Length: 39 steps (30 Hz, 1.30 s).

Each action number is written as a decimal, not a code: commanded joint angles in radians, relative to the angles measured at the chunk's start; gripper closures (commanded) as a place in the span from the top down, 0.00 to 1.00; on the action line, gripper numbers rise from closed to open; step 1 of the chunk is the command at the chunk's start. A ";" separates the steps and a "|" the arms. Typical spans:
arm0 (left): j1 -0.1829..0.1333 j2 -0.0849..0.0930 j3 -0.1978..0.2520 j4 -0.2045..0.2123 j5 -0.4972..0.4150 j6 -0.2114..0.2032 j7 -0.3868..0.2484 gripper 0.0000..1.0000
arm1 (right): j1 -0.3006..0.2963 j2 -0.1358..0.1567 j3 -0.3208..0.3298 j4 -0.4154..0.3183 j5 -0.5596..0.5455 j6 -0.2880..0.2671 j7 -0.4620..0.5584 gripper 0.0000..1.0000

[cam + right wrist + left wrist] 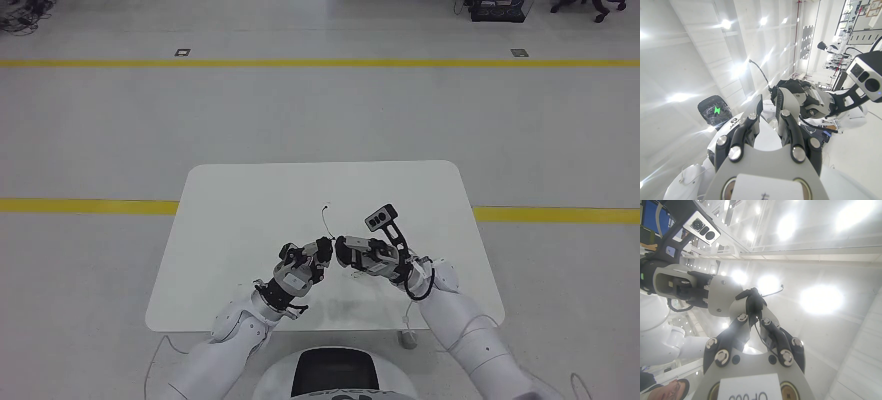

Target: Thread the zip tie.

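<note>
One zip tie [772,293], its middle out of sight inside left pincer [754,303].

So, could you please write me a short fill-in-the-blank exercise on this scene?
1. The left tool is shut on the thin black ____.
2. The right tool has its fingers ____.
3. Both tools are held close together above the white ____.
Missing words: zip tie; slightly open; table.
</note>
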 commanded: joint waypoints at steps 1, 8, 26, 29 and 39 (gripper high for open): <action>0.000 0.000 0.000 0.000 0.000 0.000 0.000 0.00 | 0.001 0.000 -0.001 0.002 0.001 0.000 0.000 0.15; 0.000 0.000 0.000 0.000 0.000 0.000 0.000 0.00 | 0.008 -0.002 -0.002 0.011 0.005 0.000 0.000 0.14; 0.000 0.000 0.000 0.000 0.000 0.000 0.000 0.00 | 0.039 -0.012 -0.023 0.038 0.005 0.000 0.000 0.11; 0.000 0.000 0.000 0.000 0.000 0.000 0.000 0.00 | 0.037 -0.012 -0.023 0.040 0.003 0.000 0.000 0.11; 0.000 0.000 0.000 0.000 0.000 0.000 0.000 0.00 | 0.037 -0.013 -0.020 0.042 -0.002 0.000 0.000 0.04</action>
